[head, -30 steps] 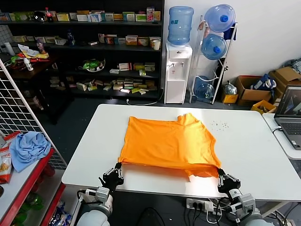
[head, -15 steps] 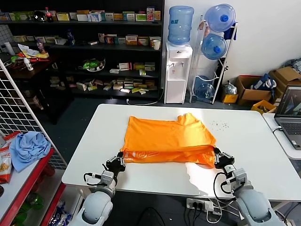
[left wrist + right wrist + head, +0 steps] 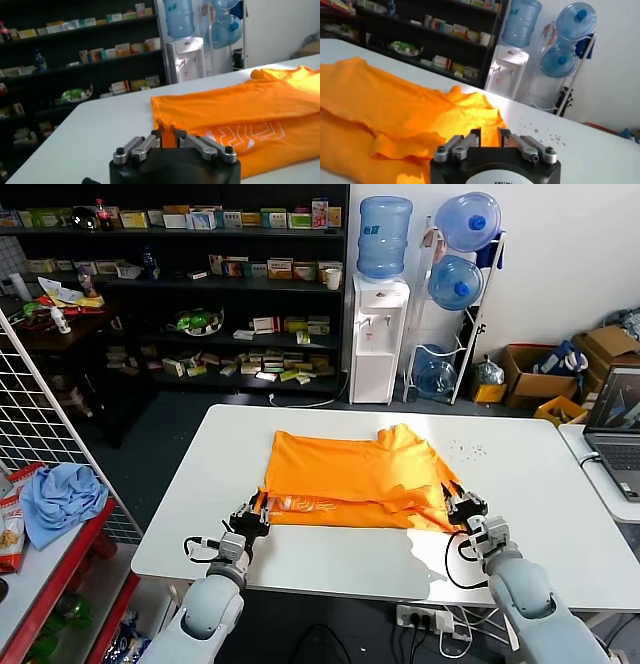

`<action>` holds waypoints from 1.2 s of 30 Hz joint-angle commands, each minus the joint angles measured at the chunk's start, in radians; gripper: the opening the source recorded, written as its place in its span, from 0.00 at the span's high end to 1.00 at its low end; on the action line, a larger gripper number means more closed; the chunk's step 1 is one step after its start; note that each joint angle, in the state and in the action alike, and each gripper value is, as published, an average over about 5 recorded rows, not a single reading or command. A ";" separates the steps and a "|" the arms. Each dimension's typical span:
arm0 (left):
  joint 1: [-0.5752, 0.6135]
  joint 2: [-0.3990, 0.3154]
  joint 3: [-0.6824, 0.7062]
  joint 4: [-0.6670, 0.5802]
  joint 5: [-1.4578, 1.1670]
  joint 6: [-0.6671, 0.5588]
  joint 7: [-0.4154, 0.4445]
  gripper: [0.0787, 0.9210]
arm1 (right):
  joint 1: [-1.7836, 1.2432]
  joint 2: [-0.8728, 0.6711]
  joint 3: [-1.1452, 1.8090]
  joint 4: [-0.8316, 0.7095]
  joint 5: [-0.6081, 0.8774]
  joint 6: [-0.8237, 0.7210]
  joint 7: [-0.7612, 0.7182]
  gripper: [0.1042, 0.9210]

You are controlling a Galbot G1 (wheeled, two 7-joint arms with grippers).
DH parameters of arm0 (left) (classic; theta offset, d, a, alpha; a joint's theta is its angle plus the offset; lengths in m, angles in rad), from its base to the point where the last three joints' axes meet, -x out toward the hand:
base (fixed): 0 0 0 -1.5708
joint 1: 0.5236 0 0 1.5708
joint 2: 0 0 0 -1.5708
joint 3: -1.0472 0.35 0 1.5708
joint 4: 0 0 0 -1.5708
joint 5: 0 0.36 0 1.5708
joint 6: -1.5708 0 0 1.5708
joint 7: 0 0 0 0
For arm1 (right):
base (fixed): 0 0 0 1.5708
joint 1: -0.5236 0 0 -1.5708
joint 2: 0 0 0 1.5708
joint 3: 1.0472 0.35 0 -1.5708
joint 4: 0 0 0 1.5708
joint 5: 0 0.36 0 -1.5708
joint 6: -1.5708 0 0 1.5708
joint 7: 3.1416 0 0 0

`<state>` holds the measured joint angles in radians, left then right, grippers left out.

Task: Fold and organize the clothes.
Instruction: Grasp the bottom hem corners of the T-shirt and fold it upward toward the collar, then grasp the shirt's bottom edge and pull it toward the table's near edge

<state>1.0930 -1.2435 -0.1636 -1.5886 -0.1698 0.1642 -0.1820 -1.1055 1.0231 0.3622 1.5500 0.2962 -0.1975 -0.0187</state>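
Observation:
The orange T-shirt (image 3: 350,469) lies on the white table (image 3: 530,474), its near hem lifted and folded back over the body, so white lettering (image 3: 300,504) shows on the turned-up side. My left gripper (image 3: 256,512) is open at the hem's left corner; the left wrist view shows orange cloth (image 3: 240,105) between that gripper's fingers. My right gripper (image 3: 462,506) is open at the right corner. In the right wrist view, the shirt (image 3: 380,105) bunches in front of the gripper (image 3: 489,132), with cloth between its fingers.
A laptop (image 3: 618,429) sits on a side table at the right. A light blue cloth (image 3: 60,499) lies on the red rack at the left. A water dispenser (image 3: 378,334) and shelves stand behind the table. Small specks (image 3: 465,449) lie right of the shirt.
Both grippers have moved from the table's front edge toward the far side, carrying the hem up and over the shirt. The white lettering has come into view.

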 commanded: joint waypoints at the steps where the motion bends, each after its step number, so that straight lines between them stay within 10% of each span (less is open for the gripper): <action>1: 0.094 0.008 -0.013 -0.076 -0.057 -0.006 -0.011 0.66 | -0.118 -0.026 0.041 0.119 0.066 -0.117 0.007 0.52; 11: 0.089 -0.010 -0.013 -0.057 -0.119 0.025 -0.024 0.32 | -0.180 -0.039 0.095 0.123 0.095 -0.171 0.007 0.18; 18: 0.056 -0.015 -0.016 -0.009 -0.140 0.029 -0.025 0.13 | -0.144 -0.007 0.073 0.063 0.082 -0.161 -0.007 0.12; 27: 0.017 -0.024 -0.023 0.040 -0.176 0.041 -0.015 0.13 | -0.125 0.002 0.054 0.037 0.068 -0.156 -0.011 0.38; 36: 0.039 -0.016 -0.016 0.018 -0.175 0.084 -0.007 0.41 | -0.136 -0.004 0.050 0.039 0.067 -0.166 -0.008 0.69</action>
<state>1.1256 -1.2622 -0.1811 -1.5718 -0.3295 0.2196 -0.1935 -1.2370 1.0171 0.4111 1.5943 0.3616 -0.3518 -0.0276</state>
